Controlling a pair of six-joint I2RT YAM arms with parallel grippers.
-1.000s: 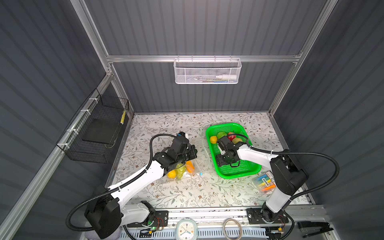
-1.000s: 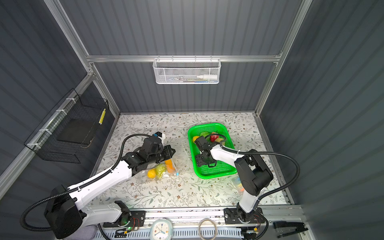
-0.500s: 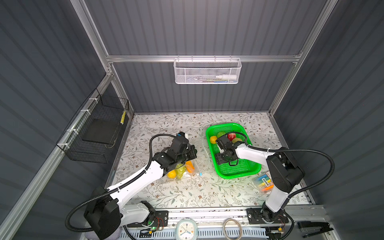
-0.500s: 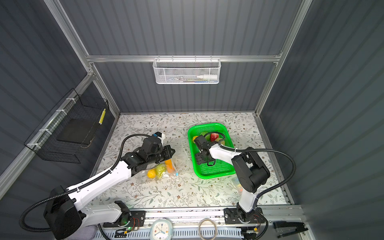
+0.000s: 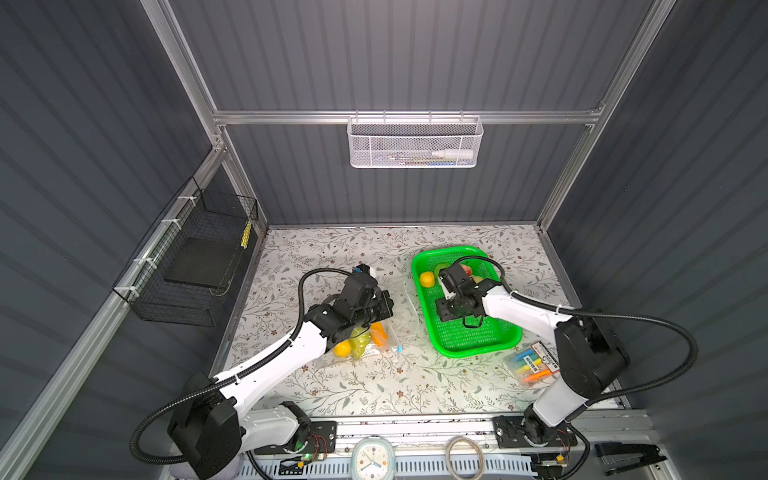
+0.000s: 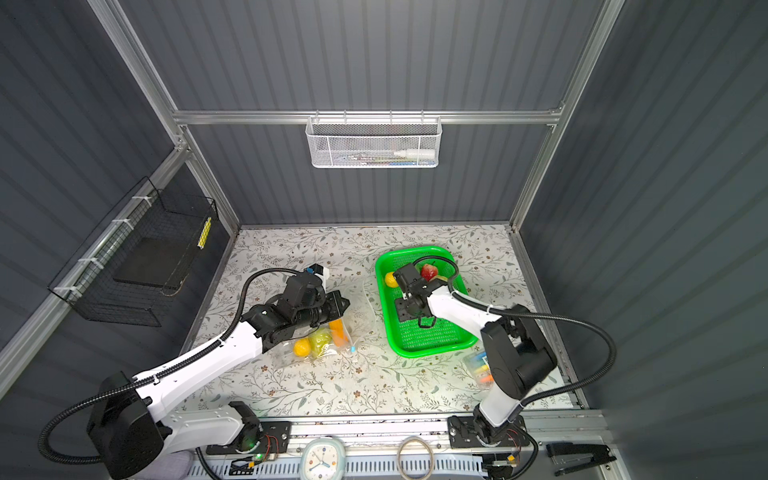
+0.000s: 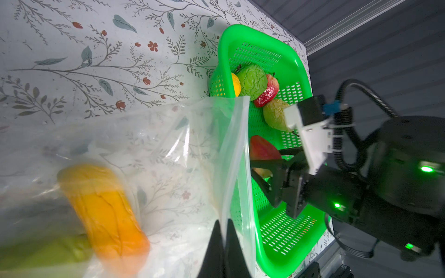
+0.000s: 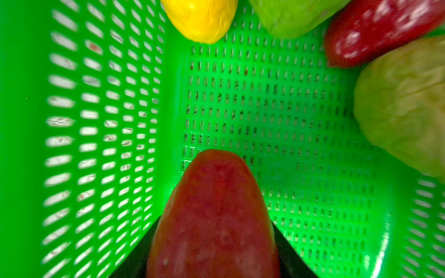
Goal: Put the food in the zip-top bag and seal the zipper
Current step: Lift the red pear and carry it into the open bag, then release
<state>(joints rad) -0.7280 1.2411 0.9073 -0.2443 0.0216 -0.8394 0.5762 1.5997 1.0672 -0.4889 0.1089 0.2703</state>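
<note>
The left gripper (image 7: 222, 240) is closed tight, pinching the bag (image 7: 168, 144) by its mouth edge; a carrot (image 7: 103, 211) lies inside, beside the fingers; the right gripper (image 8: 214, 223) holds a strawberry (image 8: 212, 192) between its half-open fingers, low in the basket (image 8: 108, 120).

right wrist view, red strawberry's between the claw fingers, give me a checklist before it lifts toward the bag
1. Red toy strawberry sits between the right claw fingers: ok.
2. Claw clamped firmly on it: cannot tell.
3. Yellow toy lemon and the other pieces in the green perforated plastic basket lie apart from the strawberry: ok.
4. Left claw shut on the mouth edge of the clear crinkly plastic zip-top bag: ok.
5. Bag mouth open wide enough for the strawberry: cannot tell.
6. Orange toy carrot already inside the bag: ok.
</note>
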